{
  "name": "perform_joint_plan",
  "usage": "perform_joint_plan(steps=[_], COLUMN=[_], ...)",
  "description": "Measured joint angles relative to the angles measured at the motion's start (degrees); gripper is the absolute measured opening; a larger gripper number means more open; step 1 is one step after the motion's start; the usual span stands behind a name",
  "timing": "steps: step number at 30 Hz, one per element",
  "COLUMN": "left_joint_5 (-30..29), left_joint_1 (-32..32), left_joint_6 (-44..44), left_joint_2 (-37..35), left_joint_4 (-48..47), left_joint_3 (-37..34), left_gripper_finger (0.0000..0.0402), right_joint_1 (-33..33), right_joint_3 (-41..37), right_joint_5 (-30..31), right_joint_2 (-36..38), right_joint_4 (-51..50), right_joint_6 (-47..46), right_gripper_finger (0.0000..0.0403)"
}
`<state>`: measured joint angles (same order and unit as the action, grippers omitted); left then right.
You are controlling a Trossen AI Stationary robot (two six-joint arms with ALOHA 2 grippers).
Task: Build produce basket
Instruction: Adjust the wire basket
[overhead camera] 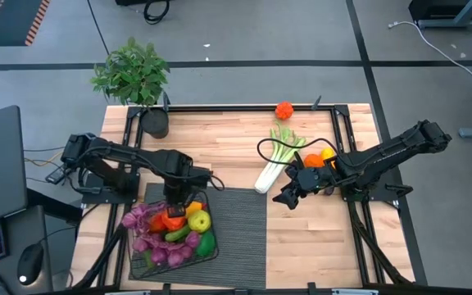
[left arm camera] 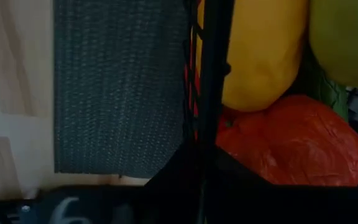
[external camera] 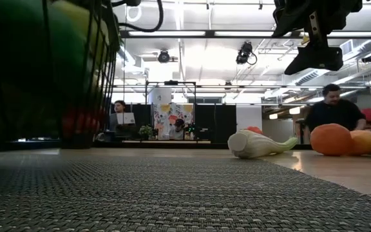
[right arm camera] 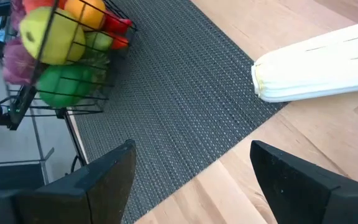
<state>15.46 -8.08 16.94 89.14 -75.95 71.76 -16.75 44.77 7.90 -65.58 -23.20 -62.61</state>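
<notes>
Left gripper (overhead camera: 176, 199) is positioned at the far rim of the basket (overhead camera: 213, 252), at roughly 9 o'clock on the table in the high view. Its fingers are clenched; the left wrist view shows a black rim wire running between them, so the grip appears to be on the basket itself. Immediately beyond that wire lie a yellow lemon (left arm camera: 263, 56) and a red-orange pepper (left arm camera: 291, 146).

The basket is held above the dark ribbed mat (overhead camera: 236, 238), over the mat's left portion. It is loaded: purple grapes (overhead camera: 142, 221), a yellow-green apple (overhead camera: 198, 220), a cucumber (overhead camera: 179, 234) and a green piece (overhead camera: 206, 242) at its right corner.

Right gripper (overhead camera: 288, 199) hovers at about 3 o'clock of the basket, above the mat's right edge, fingers spread apart and holding nothing. In the right wrist view the white end of the leek (right arm camera: 316, 65) lies just beyond it on the bare wood.

The leek (overhead camera: 277, 160) lies diagonally at 1 o'clock from the mat. An orange (overhead camera: 313, 161) and a yellow fruit (overhead camera: 328, 153) rest beside its green end. A small red-orange fruit (overhead camera: 283, 110) sits at the table's far edge, 12 o'clock. A potted plant (overhead camera: 133, 78) stands at 11 o'clock.
</notes>
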Motion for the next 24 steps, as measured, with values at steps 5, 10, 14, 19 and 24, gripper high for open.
perform_joint_plan(steps=[5, 10, 14, 19, 24], left_joint_5=[5.4, 6.7, 5.8, 5.6, 5.4], left_joint_1=[0.5, 0.0, -0.7, -2.1, -3.9], left_joint_6=[-5.5, -9.7, -12.9, -13.6, -12.7], left_joint_2=[0.0, 0.0, 0.0, 0.5, 2.2], left_joint_4=[-0.1, -0.1, -0.1, 0.5, 3.0], left_joint_3=[1.6, 1.6, 1.6, 1.6, 1.6], left_gripper_finger=[0.0005, 0.0005, 0.0005, 0.0005, 0.0005], right_joint_1=[0.0, 0.0, 0.0, 0.0, 0.0], right_joint_3=[0.0, 0.0, 0.0, 0.0, 0.0], right_joint_5=[0.0, 0.0, 0.0, 0.1, 1.2], right_joint_2=[0.0, 0.0, 0.0, 0.0, 0.0], right_joint_4=[0.0, 0.0, 0.0, 0.0, 0.0], right_joint_6=[0.7, 0.8, 0.7, 0.7, 0.6], right_gripper_finger=[0.0318, 0.0318, 0.0318, 0.0318, 0.0318])
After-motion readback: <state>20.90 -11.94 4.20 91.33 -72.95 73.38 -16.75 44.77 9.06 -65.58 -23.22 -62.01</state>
